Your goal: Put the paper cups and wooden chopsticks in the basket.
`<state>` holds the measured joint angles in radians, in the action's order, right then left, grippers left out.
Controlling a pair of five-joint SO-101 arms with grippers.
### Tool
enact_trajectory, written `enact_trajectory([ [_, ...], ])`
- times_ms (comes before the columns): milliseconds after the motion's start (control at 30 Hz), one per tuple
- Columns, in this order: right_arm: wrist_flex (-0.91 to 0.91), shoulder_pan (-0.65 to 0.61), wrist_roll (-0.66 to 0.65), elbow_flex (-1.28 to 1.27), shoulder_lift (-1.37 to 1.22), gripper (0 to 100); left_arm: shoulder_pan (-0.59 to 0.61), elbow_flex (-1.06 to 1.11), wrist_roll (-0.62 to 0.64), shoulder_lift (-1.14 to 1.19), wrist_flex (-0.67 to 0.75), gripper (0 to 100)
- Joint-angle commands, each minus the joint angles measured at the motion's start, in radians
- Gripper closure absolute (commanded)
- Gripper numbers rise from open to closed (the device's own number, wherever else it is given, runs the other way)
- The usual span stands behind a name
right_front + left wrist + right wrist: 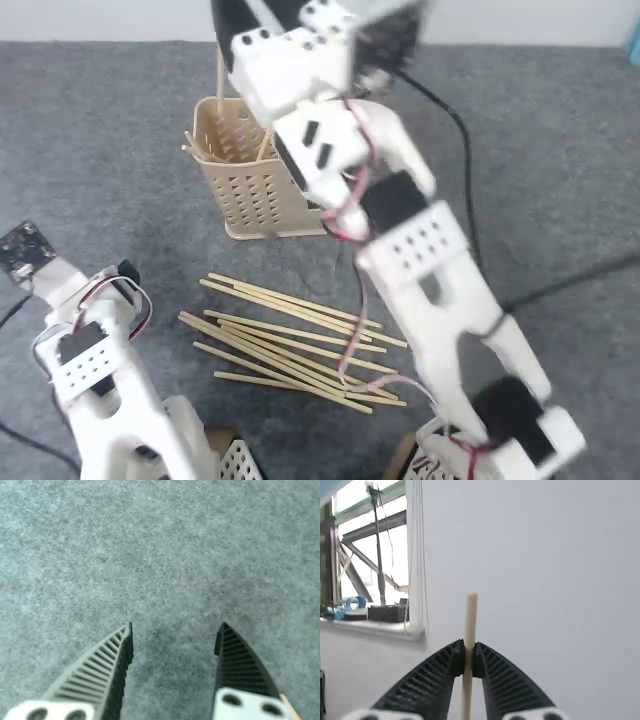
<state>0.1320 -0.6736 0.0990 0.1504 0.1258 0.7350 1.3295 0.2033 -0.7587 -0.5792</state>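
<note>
Chopsticks [290,345] of pale, bare wood lie loose on the grey, felt-like tabletop [100,150] in the lower middle of the high view. They are slim, straight sticks, more than ten of them, spread in a rough fan. Most run from upper left to lower right, and several cross or touch one another.

Above the pile, in the upper middle of that view, stands the basket [250,190], an upright beige holder with rows of small holes in its walls and an open top. We see a few stick ends leaning inside it and poking past its rim.

One more chopstick [469,625] is pinched upright in the right gripper [468,652]. Its black ribbed fingers [435,675] press on it from both sides, and its blunt end stands clear above the fingertips. In the high view it shows as a thin vertical line at the upper left of the basket, its lower end down at the basket's mouth.

We follow the white right arm [430,270] from the lower right corner up to the top centre, over the basket. Behind the held stick, the right wrist view has a white wall [545,555] and a window [370,555] at upper left.

At the lower left of the high view sits the left arm [95,360], apart from the pile. The left gripper [175,635] gapes wide, with grey tabletop showing between its fingers.
</note>
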Motion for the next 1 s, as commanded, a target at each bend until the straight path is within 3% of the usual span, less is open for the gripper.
enact_trajectory([
  [0,0.070,0.007,0.011,0.064,-0.047,99.0,-0.006,-0.005,0.006,-0.005,0.026,74],
  [167,0.159,0.035,0.014,0.064,-0.120,97.0,-0.008,-0.005,0.006,-0.005,0.026,74],
  [367,0.269,0.027,0.015,0.069,-0.110,80.9,-0.008,-0.005,0.006,-0.005,0.026,74],
  [533,0.423,0.028,0.017,0.068,0.035,82.4,-0.008,-0.005,0.006,-0.005,0.026,74],
  [667,0.657,0.031,0.015,0.064,0.191,85.3,-0.008,-0.005,0.006,-0.005,0.026,74],
  [967,1.415,0.038,0.015,0.063,0.433,90.4,-0.034,-0.007,0.012,-0.005,-0.005,74],
])
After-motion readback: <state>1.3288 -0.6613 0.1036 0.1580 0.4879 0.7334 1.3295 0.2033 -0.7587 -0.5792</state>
